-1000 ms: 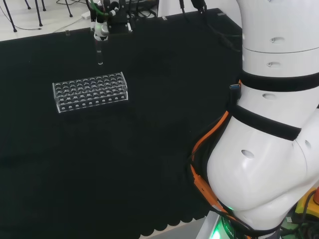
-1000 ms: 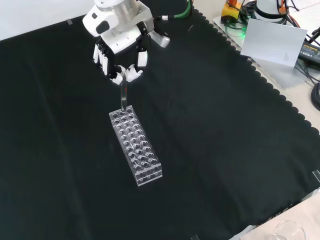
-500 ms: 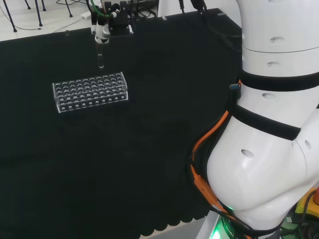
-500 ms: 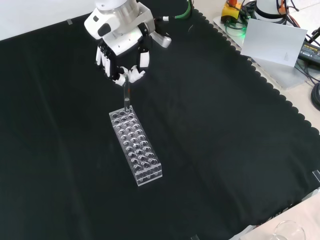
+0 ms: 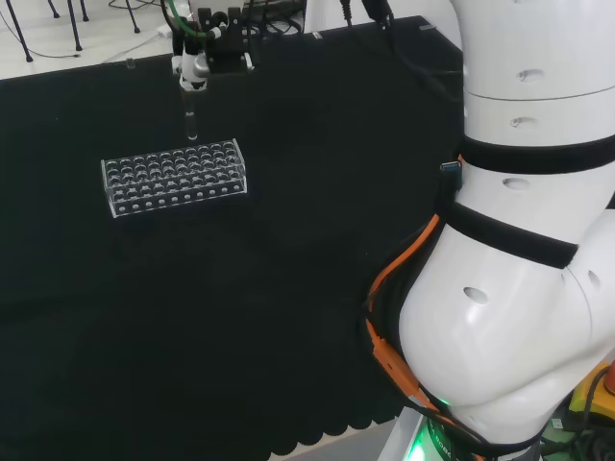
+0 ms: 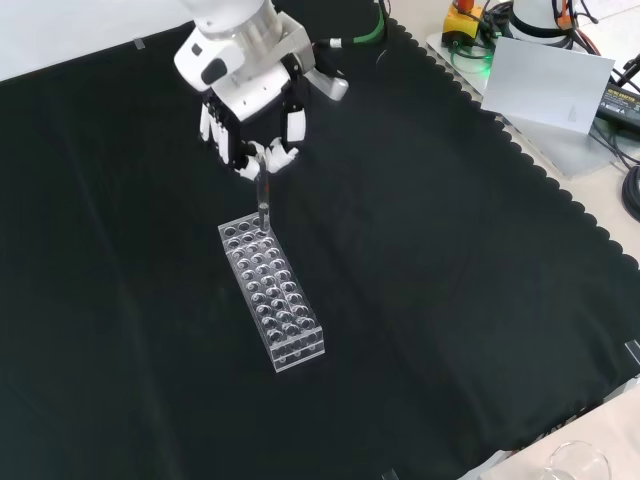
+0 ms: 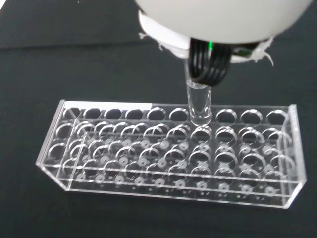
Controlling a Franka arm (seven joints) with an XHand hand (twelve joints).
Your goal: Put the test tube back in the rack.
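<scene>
The hand pinches the test tube at its top, holding it upright just above the rack, over a hole in an edge row. Risk: a slightly off-centre tube bottom could catch the hole rim during lowering, tilting the tube or shifting the rack.

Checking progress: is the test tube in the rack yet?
Not yet: the hand holds the test tube upright, its bottom still above the rack.
</scene>
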